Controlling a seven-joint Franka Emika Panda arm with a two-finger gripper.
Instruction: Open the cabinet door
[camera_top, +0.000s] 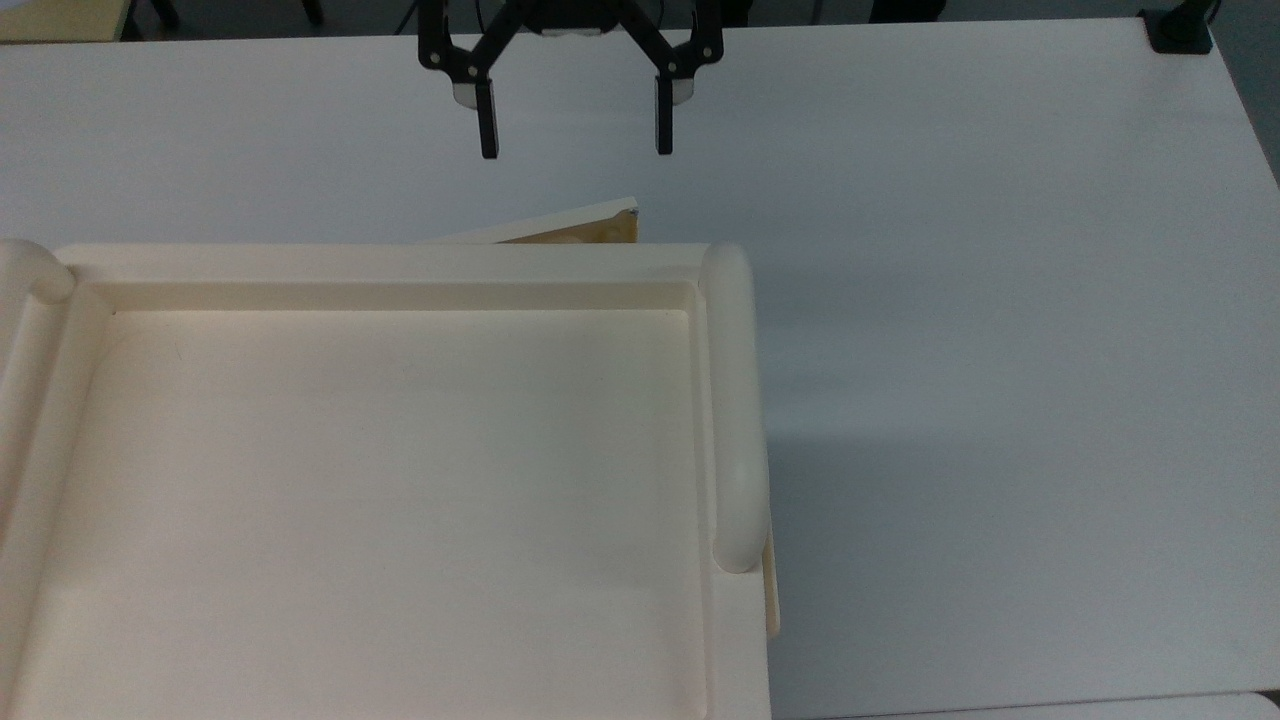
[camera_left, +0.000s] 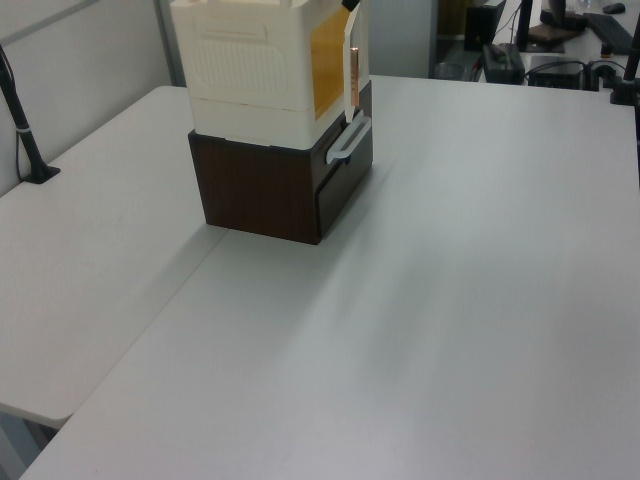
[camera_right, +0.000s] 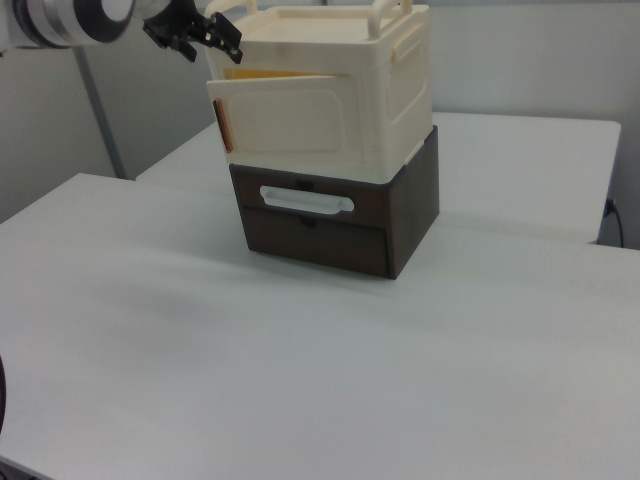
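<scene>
Gripper (camera_top: 572, 128) at 12 o'clock in top view, fingers (camera_top: 487, 130) released, spread wide. Cabinet door (camera_top: 560, 226) barely ajar, free edge below right finger. Risk: fingers straddle nothing, slip off thin edge; hard pull shifts cabinet (camera_top: 400, 270) on desk (camera_top: 1000, 300).

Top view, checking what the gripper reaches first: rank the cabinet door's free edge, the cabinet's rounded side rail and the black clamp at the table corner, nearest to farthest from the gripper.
Gripper, fingers open, near the top view's upper edge.
1. Cabinet door: just below the gripper, slightly ajar.
2. Rounded side rail: lower, toward the top view's right.
3. Black clamp: the top view's far upper right corner.
</scene>
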